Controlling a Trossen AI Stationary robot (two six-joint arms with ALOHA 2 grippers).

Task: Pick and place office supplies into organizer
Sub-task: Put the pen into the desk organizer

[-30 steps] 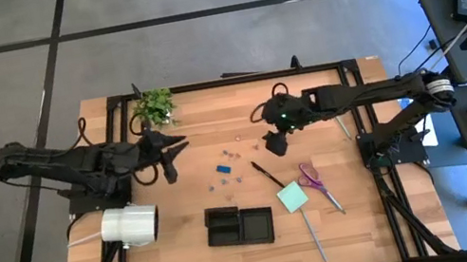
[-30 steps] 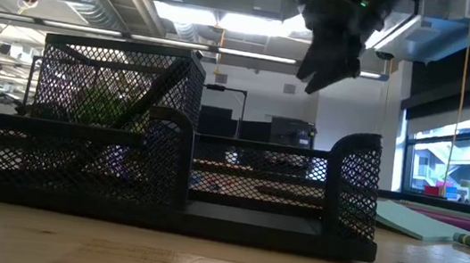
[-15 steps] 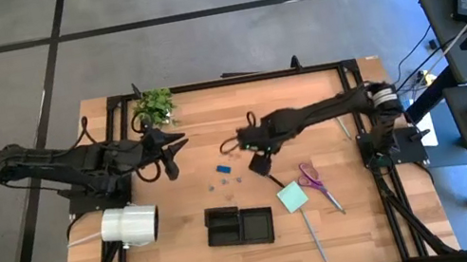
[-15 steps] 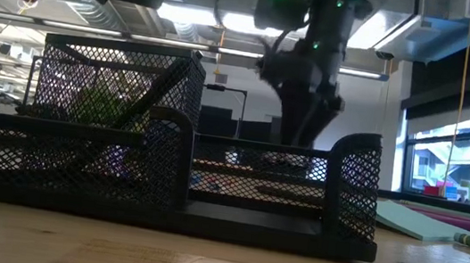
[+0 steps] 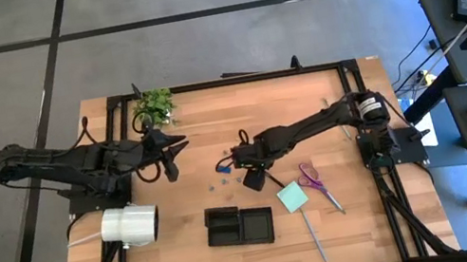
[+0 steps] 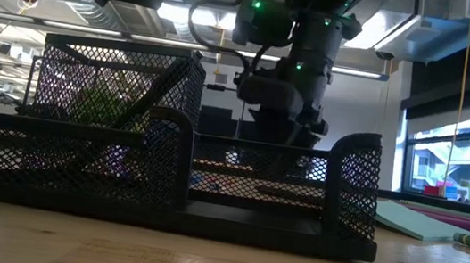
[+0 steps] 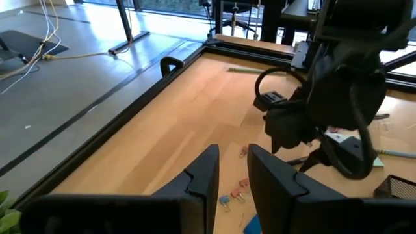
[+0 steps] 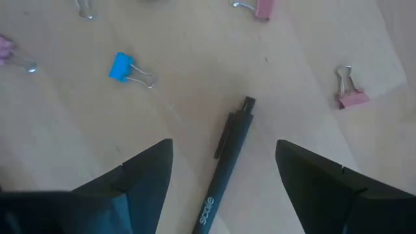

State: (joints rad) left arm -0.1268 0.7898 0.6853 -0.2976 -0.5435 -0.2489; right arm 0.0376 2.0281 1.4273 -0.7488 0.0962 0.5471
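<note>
Right gripper [image 8: 224, 188] low over mid-counter [image 5: 306, 104], jaws wide, straddling black pen [image 8: 224, 156], not gripping yet. Blue clip [image 8: 121, 67] and pink clips [image 8: 351, 97] scattered nearby on the wood. Organizer [image 5: 240, 225] at front edge of counter, well apart from pen. Sticky pad [image 5: 292, 198], scissors [image 5: 312, 178], grey stick [image 5: 314, 235] just right of organizer. Left gripper [image 5: 169, 164] parked at left by plant [image 5: 155, 104], jaws narrow, holding nothing.
</note>
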